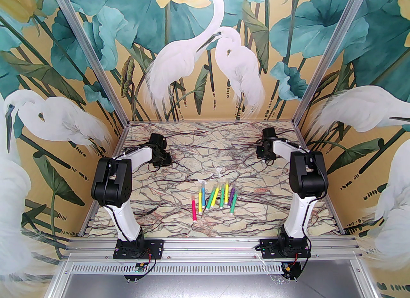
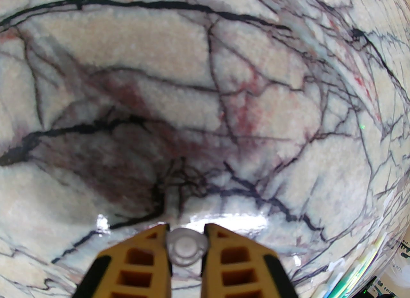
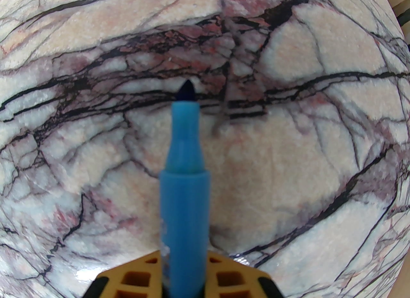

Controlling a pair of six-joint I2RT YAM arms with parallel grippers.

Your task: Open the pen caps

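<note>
Marble table (image 1: 224, 143) below: my left gripper (image 2: 186, 227) pinched one freed pen cap (image 2: 185, 248) at its tips, my right gripper (image 3: 184, 255) clamped the bared blue pen (image 3: 185, 178); pens (image 1: 217, 197) behind both grippers seemingly awaited uncapping.

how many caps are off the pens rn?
3 visible: one cap pinched in the left gripper, plus a far cap and a nearer cap loose on the table just beyond the pens. They're clear, so more may be hidden.
</note>
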